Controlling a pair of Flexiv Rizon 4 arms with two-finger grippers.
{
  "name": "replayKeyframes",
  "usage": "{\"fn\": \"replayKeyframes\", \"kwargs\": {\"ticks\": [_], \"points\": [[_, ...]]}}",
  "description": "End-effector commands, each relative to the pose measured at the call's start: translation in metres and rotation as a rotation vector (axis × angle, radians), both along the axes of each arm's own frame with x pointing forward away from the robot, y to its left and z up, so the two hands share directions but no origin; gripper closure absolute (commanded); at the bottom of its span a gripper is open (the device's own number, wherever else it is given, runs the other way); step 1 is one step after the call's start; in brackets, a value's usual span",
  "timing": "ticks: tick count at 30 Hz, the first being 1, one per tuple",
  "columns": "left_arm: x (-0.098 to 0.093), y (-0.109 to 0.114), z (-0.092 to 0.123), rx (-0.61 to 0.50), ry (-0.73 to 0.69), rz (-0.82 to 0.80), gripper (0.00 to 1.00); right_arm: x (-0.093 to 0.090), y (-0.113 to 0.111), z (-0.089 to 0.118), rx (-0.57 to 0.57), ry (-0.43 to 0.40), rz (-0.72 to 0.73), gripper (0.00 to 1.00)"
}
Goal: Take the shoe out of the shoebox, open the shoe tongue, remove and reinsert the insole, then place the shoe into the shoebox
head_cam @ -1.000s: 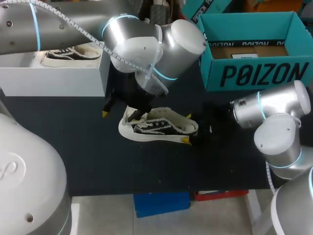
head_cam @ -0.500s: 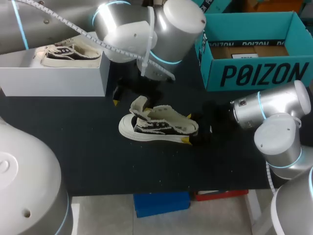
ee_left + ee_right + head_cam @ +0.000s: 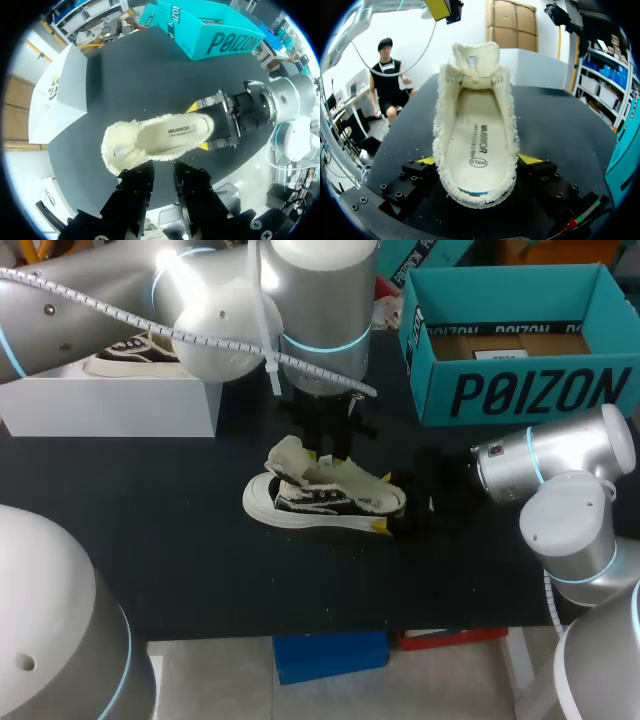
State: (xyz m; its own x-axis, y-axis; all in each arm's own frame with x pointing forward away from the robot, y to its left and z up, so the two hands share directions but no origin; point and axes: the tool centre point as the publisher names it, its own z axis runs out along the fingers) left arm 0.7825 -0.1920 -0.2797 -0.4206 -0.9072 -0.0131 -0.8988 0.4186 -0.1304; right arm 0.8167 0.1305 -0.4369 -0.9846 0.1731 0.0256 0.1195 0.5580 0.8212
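Clamping the heel from both sides, the right gripper (image 3: 384,503) has its yellow tips pressed against the shoe (image 3: 325,498), which sits upright on its sole on the dark table (image 3: 180,570), well apart from any box. Its right wrist view looks straight down the length of the shoe: the insole (image 3: 477,145) lies flat inside, and the tongue (image 3: 474,59) stands up at the far end, folded back towards the toe so the opening is wide. Just beyond the shoe, the left gripper (image 3: 164,169) hovers above the tongue end, its jaws a narrow gap apart with nothing between them. Farther back on the right stands the teal shoebox (image 3: 510,390), open and holding no shoe; at the far left a second shoe (image 3: 130,352) rests at the top of a white box (image 3: 110,405). As I judge it, taking the shoe out and opening the tongue are done. With the insole seated, lifting it out and putting it back seem to be what comes next, and then returning the shoe to the shoebox.
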Motion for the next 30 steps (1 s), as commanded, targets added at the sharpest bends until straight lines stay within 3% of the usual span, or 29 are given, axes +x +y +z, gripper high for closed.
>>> {"fn": "replayKeyframes", "kwargs": {"ticks": [1, 19, 23, 25, 30], "points": [[0.004, -0.002, -0.009, -0.166, 0.025, -0.628, 1.0, 0.001, 0.001, -0.004, -0.001, 0.001, -0.002, 1.0], [0.004, -0.002, -0.009, -0.166, 0.025, -0.628, 1.0, 0.001, 0.001, -0.004, -0.001, 0.001, -0.002, 1.0], [0.001, -0.005, -0.008, -0.167, 0.072, -0.827, 1.0, 0.001, 0.001, -0.004, -0.001, 0.001, -0.002, 1.0], [0.006, -0.005, -0.007, -0.114, 0.061, -0.887, 1.0, 0.001, 0.001, -0.004, -0.001, 0.001, -0.002, 1.0], [0.017, -0.006, -0.008, -0.109, 0.056, -0.985, 1.0, 0.001, 0.001, -0.004, -0.001, 0.001, -0.002, 1.0]]}}
